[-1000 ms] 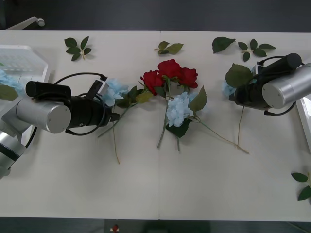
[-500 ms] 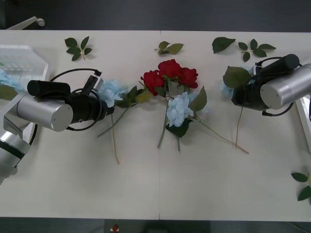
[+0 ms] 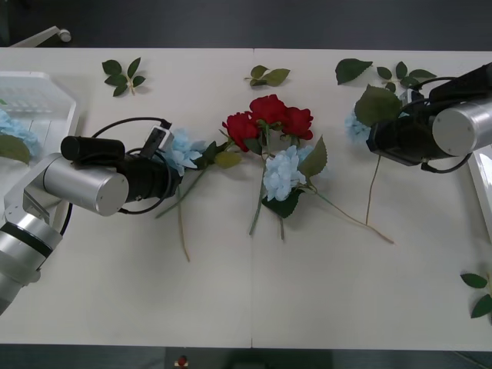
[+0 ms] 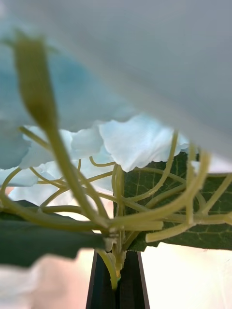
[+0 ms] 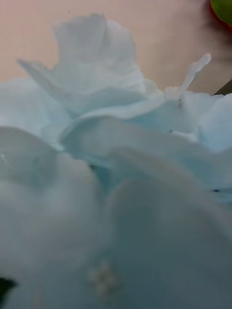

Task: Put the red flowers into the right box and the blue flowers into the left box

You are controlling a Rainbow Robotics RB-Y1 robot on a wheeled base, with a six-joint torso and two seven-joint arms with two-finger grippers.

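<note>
My right tool [image 4: 116, 277] sits at about three o'clock on the table [image 3: 254, 292]. Its two dark fingers [image 4: 130, 285] are pressed together on the thin green stalk of a blue flower [image 3: 356, 125]. That flower's stem hangs down toward the table.

My left tool [image 3: 171, 154] sits at about nine o'clock, right up against another blue flower [image 3: 183, 147]. Pale blue petals cover my left wrist view, so I cannot tell if this tool is apart or together.

The red flowers [image 3: 269, 117] lie in the middle, toward twelve o'clock. A third blue flower [image 3: 282, 172] lies just below them.

The left box [image 3: 38, 104] is at ten o'clock. A pale edge of the right box [image 3: 483, 184] is at three o'clock.

I see no words or labels I can read.
</note>
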